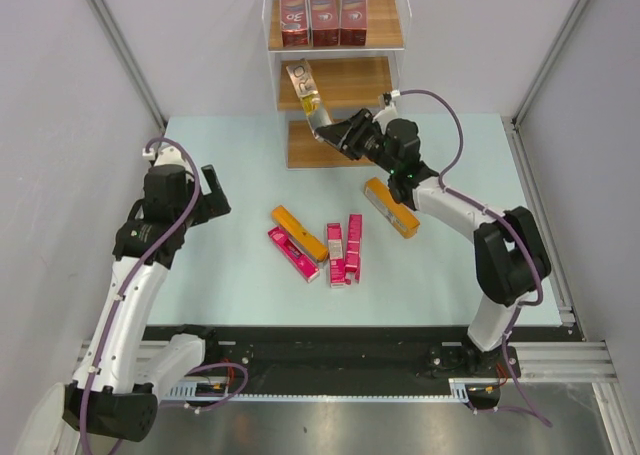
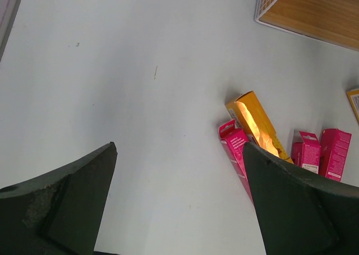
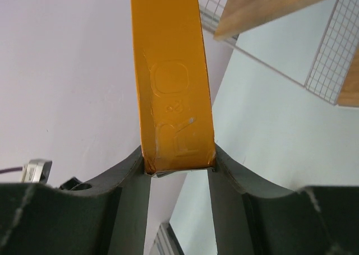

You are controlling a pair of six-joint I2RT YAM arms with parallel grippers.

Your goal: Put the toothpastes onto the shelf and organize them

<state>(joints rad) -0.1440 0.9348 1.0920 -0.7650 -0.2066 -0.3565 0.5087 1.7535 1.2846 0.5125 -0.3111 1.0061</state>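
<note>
The shelf (image 1: 375,79) stands at the back middle, with three dark red "3D" cartons (image 1: 323,12) upright on its top tier. My right gripper (image 1: 333,131) is shut on the lower end of an orange-yellow carton (image 1: 307,93) and holds it tilted in front of the middle tier; in the right wrist view the carton (image 3: 171,70) sits between the fingers of that gripper (image 3: 178,161). My left gripper (image 1: 212,189) is open and empty above the table's left side. On the table lie two orange cartons (image 1: 298,232) (image 1: 391,206) and three pink ones (image 1: 292,253) (image 1: 336,253) (image 1: 354,245).
In the left wrist view the open gripper (image 2: 179,148) hangs over bare table, with an orange carton (image 2: 255,120) and pink cartons (image 2: 235,151) (image 2: 306,151) to its right and the shelf's lowest board (image 2: 314,8) at top right. Grey walls close both sides.
</note>
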